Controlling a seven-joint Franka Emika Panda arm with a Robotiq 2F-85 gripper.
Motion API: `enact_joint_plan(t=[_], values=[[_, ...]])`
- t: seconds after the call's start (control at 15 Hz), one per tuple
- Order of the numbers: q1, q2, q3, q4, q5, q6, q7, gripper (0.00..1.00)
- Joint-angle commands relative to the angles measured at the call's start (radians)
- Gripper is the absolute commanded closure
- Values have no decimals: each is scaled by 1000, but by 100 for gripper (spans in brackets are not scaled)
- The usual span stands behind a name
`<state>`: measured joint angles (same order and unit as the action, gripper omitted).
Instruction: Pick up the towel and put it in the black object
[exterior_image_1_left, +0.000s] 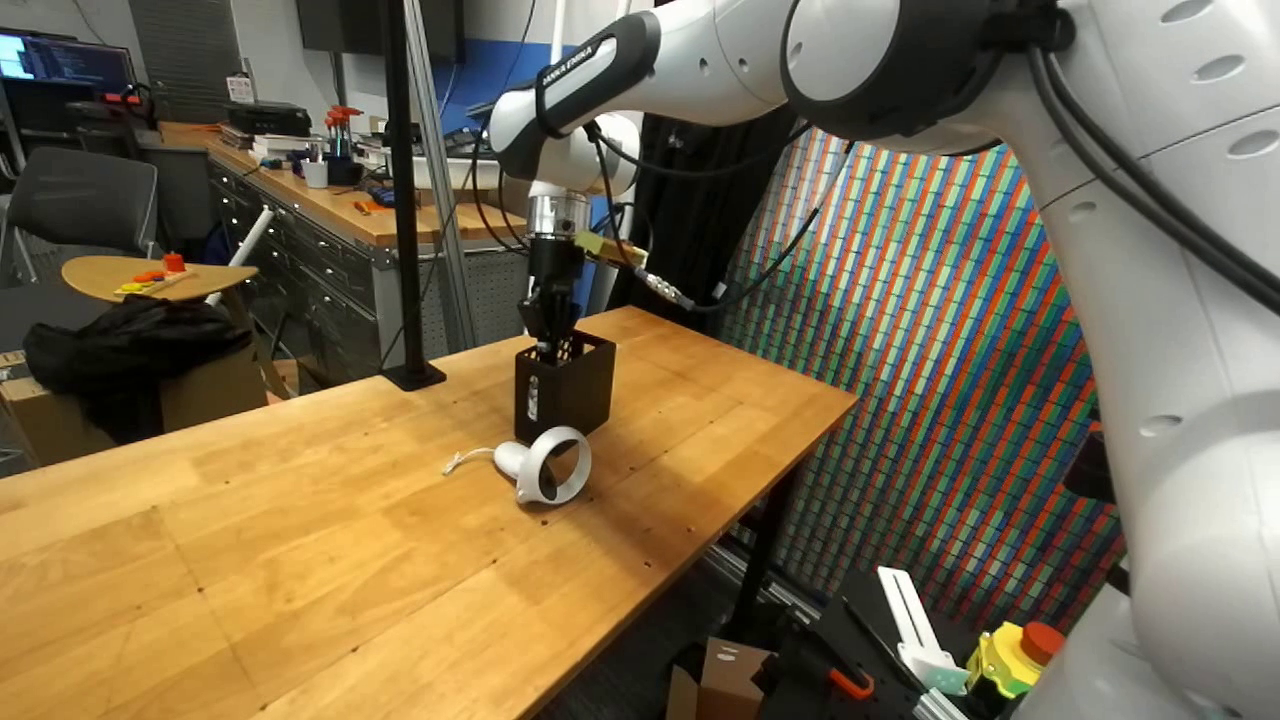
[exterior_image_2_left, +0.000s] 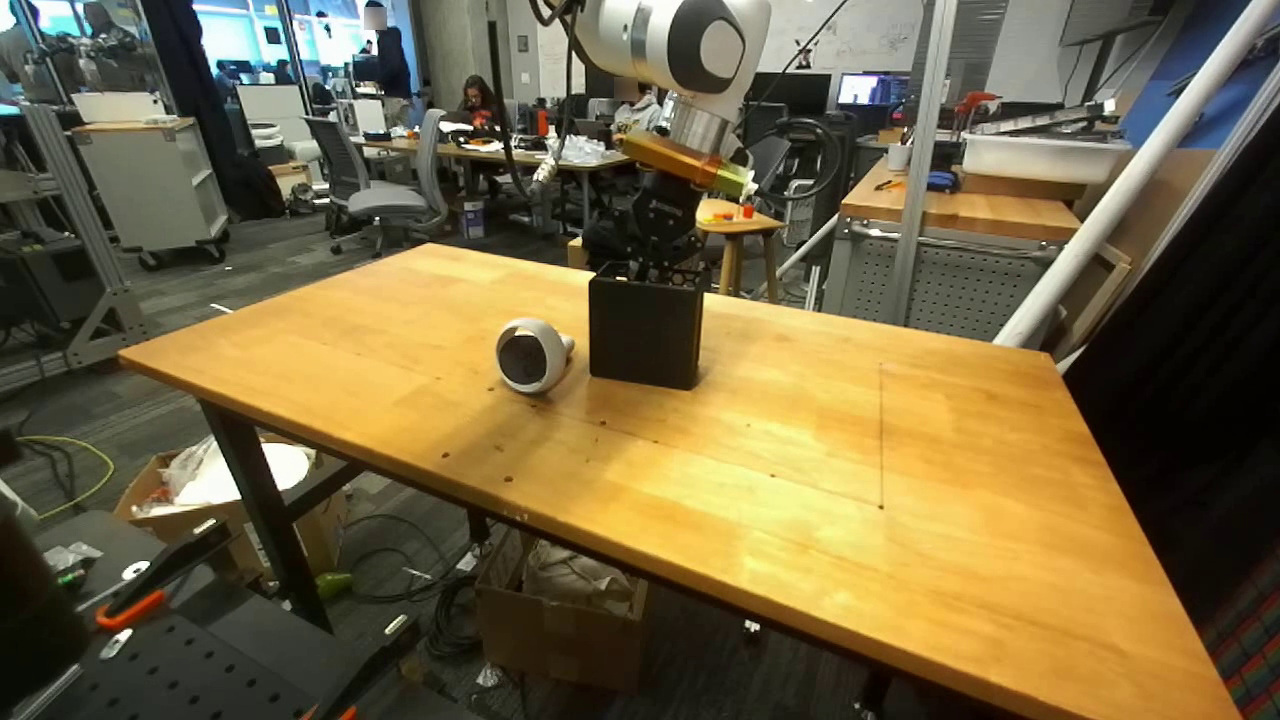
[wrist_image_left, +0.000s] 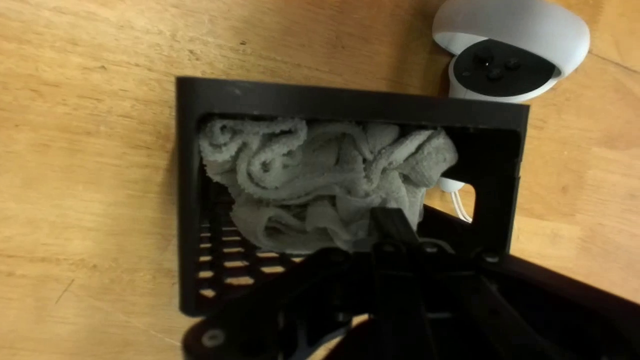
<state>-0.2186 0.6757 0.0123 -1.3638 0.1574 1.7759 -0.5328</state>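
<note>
The black object (exterior_image_1_left: 590, 392) is an open-topped upright box with a pale mark on one side and holes in one wall. It stands on the wooden table and shows in both exterior views (exterior_image_2_left: 645, 330). In the wrist view, its rim (wrist_image_left: 310, 100) surrounds the crumpled white towel (wrist_image_left: 320, 175), which lies bunched inside it. The towel is hidden by the walls in the exterior views. My gripper (wrist_image_left: 395, 227) points down into the box, fingers close together at the towel's edge, seemingly pinching it. The gripper (exterior_image_1_left: 550, 345) also shows over the box in an exterior view (exterior_image_2_left: 652, 268).
A white ring-shaped hand controller (exterior_image_1_left: 510, 458) with a cord lies beside the box; it also shows in an exterior view (exterior_image_2_left: 535, 360) and the wrist view (wrist_image_left: 505, 17). A black post (exterior_image_1_left: 415, 372) stands at the table's edge. The wooden table (exterior_image_2_left: 800, 450) extends around the box.
</note>
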Motion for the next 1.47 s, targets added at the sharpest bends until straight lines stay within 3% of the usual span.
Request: enact_joint_plan(t=[0.0, 1.4], values=[[-33, 32, 22, 0, 48, 22, -2, 100], [-31, -160, 17, -235, 55, 169, -43, 100]])
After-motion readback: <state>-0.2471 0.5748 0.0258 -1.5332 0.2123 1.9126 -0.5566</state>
